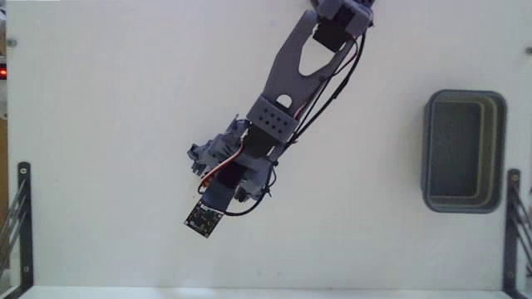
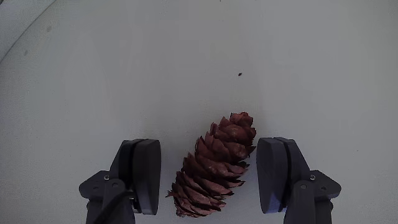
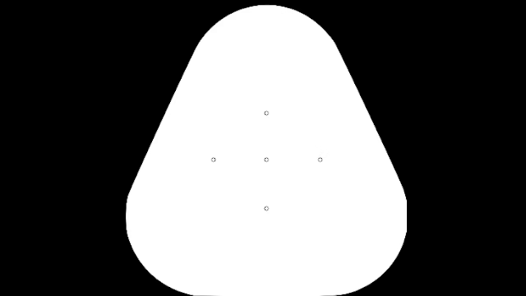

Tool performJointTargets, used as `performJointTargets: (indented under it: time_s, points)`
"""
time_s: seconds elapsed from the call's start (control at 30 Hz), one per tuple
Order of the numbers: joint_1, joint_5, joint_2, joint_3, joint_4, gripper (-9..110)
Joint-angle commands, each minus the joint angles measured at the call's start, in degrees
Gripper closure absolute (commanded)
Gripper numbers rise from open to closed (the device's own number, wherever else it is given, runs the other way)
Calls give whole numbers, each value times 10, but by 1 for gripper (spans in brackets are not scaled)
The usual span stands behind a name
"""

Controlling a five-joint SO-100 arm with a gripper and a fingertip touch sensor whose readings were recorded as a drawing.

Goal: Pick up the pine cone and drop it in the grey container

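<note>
Two dark fingers are standing spread on either side of the pine cone (image 2: 214,167) in the wrist view, the gripper (image 2: 211,177) released and holding nothing. A gap is showing between each pad and the cone's scales, narrower on the right of that view, so nothing is touching yet. The cone is lying on the white table (image 2: 124,74), tilted so that its tip is leaning toward the upper right of the wrist view and its broader end is sitting low, near the bottom edge.

In the fixed view the arm (image 1: 287,91) is reaching down and to the left across the table, and its wrist is hiding the cone from that camera. The grey container (image 1: 464,152) is sitting well apart, near the right edge of the fixed view, open and apparently empty.

Judging by its look, the cone is going to be light and fairly stiff, with a rough, ridged surface that should be giving the pads plenty of purchase. The scale tips are probably brittle, so a gentle squeeze is looking wiser than a hard one. Because the cone is lying aslant between the fingers, closing across its thick middle seems best; pinching near the tapering tip risks making it swivel or squirt out.
</note>
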Motion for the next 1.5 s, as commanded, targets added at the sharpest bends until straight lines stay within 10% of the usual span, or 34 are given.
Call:
performJointTargets:
  time_s: [0.0,1.47]
  points:
    - [15,3,21,2,-12,9]
    - [15,3,21,2,-12,22]
